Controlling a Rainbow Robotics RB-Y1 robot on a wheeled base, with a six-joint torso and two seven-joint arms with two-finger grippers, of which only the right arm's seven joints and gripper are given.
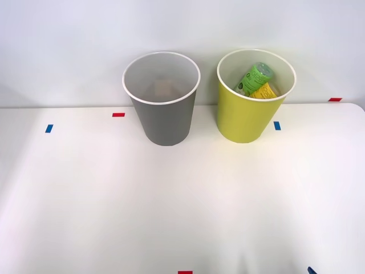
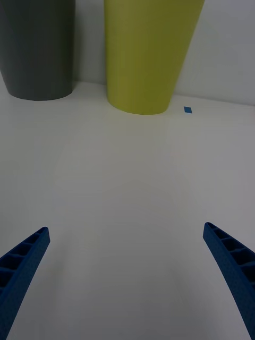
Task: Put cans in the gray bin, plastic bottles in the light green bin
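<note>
Your right gripper (image 2: pixel 126 276) is spread wide and holds nothing, its two blue fingers (image 2: pixel 21 265) apart above bare table (image 1: pixel 182 200), well short of the light green bin (image 1: pixel 246 117). Take that bin as your landmark: the gray bin (image 1: pixel 164 123) stands just beside it on the robot's left, apart from it, and a small blue tape mark (image 1: pixel 277 125) lies on the table close against its other side. The plastic bottle (image 1: pixel 254 79) with the green label already lies tilted inside the light green bin, leaning on something yellow (image 1: pixel 263 91) whose kind you cannot tell from here. Something pale shows dimly at the bottom of the gray bin, too faint to name. By my reading, the sorting looks done or nearly so. The chief risk now is the gripper itself: if you drive it forward at this low height, an open finger could catch the light green bin's wall and push or tip it, spilling the bottle. Lift before moving toward it.
</note>
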